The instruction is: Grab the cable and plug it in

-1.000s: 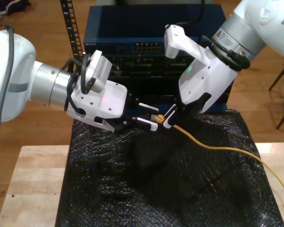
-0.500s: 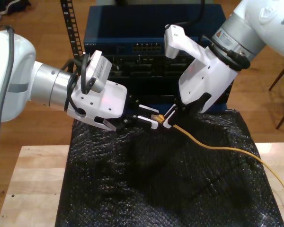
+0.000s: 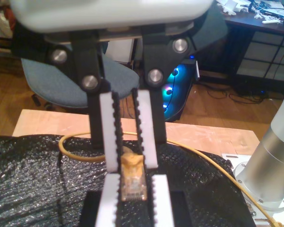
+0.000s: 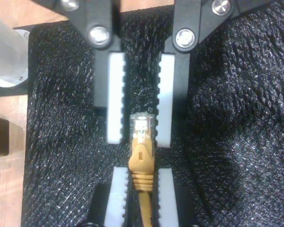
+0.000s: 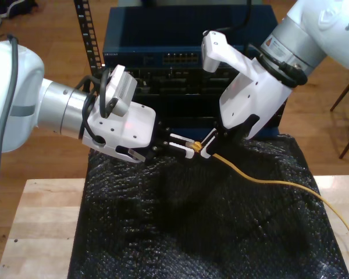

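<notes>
Just in front of the blue switch cabinet, the two arms meet nose to nose over the black padded mat on the bench. My first gripper, on the arm coming from the exterior view's right of the cabinet, has its fingers pinched tight on the yellow-orange cable at the boot just behind the plug. From there the cable trails away from the cabinet, across the mat and off towards the exterior view's right.

What has changed over the last second is my second gripper, reaching in from the exterior view's left of the cabinet. It has stayed in place, but its fingers, spread wide a moment ago, have drawn in around the clear tip. In the second wrist view the plug sits between the two pads, close against one, with a slim gap at the other. So those fingers are partly open and not yet clamped on anything.

This looks to me like a handover or regrasp. The second gripper seems set to take the plug by its head, so it can be turned towards the cabinet's ports. The risk is the plug twisting if the pads meet it unevenly.
</notes>
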